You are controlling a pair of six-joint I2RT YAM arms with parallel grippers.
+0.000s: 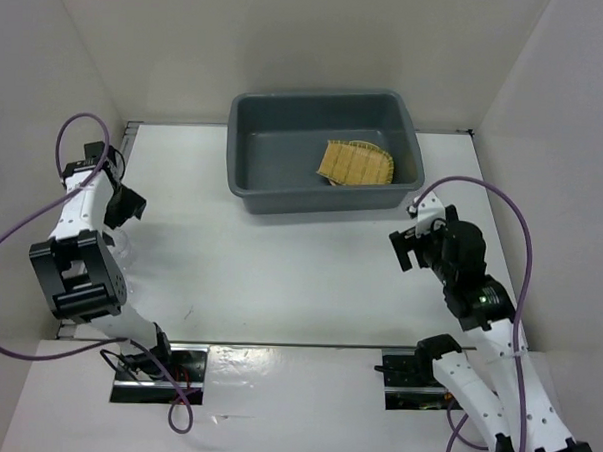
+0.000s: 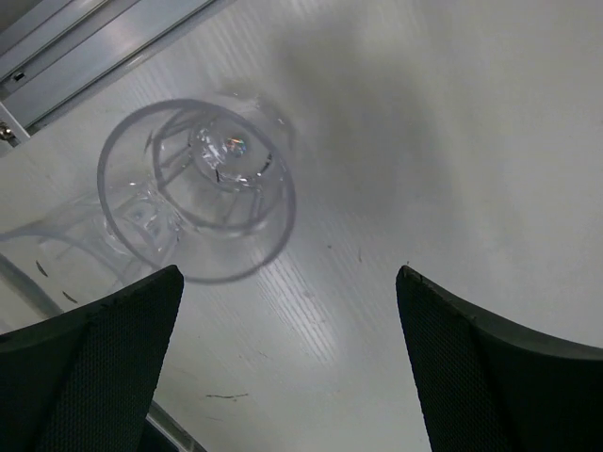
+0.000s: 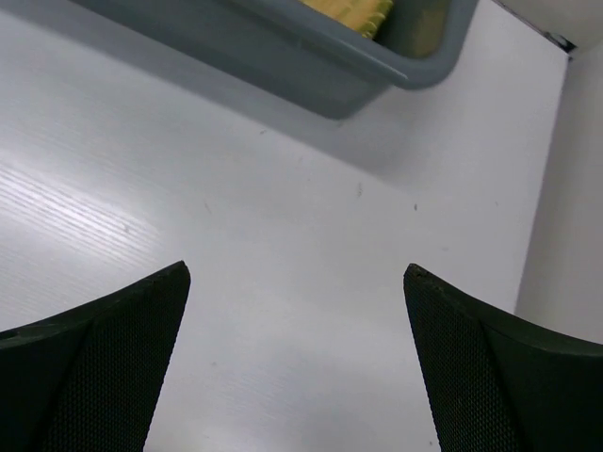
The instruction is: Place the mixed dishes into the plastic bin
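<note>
Two glass cups still outside the grey bin (image 1: 323, 201); hovers above one with left gripper (image 2: 287, 278) jaws apart, right gripper (image 3: 297, 273) likewise spread; next needs centring, lowering, closing.

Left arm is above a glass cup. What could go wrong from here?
One small clear glass cup sits off-centre ahead of the left gripper's open fingers, nearer one; closing could knock it over. Smooth glass may slip in the lift. The yellow woven bamboo tray already lies in the dark grey plastic bin; a cup set on it may tip.
</note>
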